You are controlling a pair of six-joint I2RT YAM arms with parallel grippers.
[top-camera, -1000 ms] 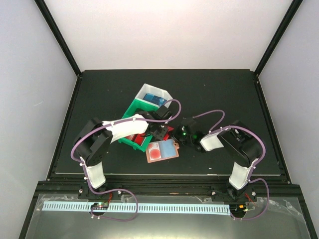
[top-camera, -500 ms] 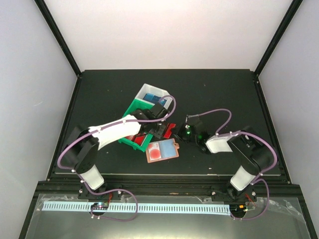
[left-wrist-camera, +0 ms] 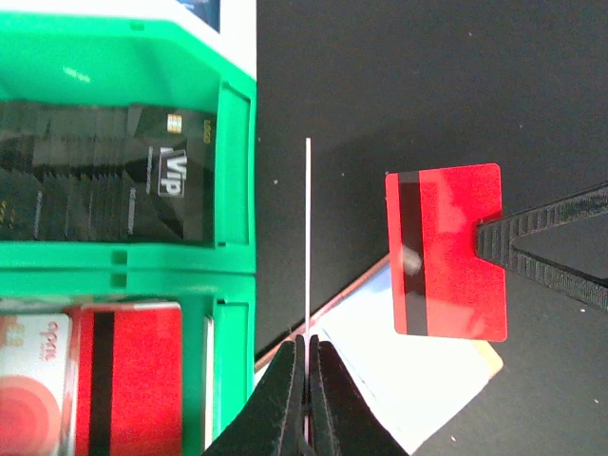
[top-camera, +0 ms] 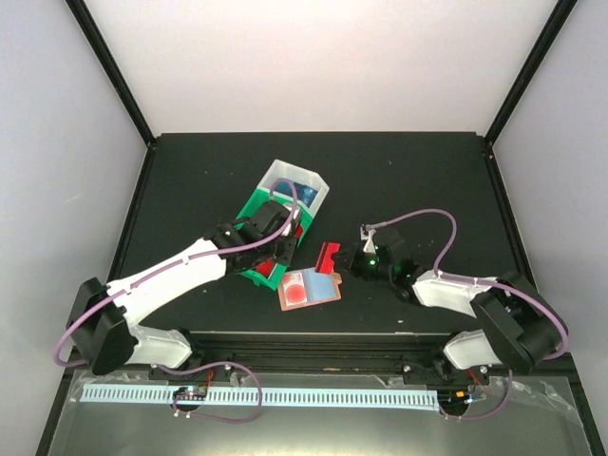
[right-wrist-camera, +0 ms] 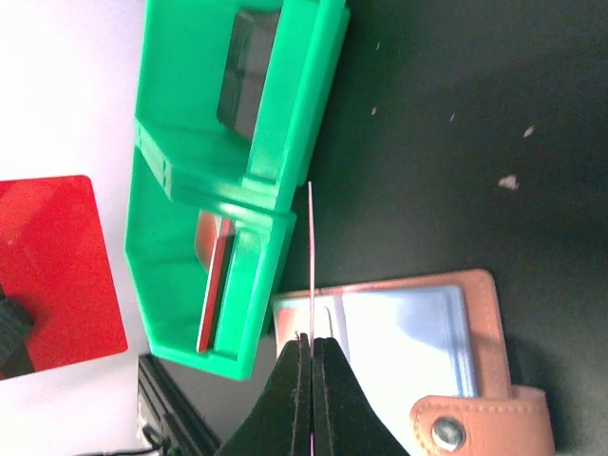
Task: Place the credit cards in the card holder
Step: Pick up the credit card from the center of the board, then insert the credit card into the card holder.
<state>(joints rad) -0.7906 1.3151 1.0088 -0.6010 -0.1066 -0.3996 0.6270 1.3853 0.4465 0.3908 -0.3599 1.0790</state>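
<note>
Red card [left-wrist-camera: 446, 252] clamped in right claw [right-wrist-camera: 312, 342], held on edge just beyond far edge of card holder [right-wrist-camera: 399, 332]. Card holder open, flat, pale slots up. Left claw [left-wrist-camera: 307, 347] pinched shut on second card [right-wrist-camera: 57, 266], held up over green bin [left-wrist-camera: 233, 190]. Step, likely: both cards lifted, neither slotted. Next move calls for tipping one card flat, lining its edge with slot mouth, sliding in; other claw waiting clear.
</note>
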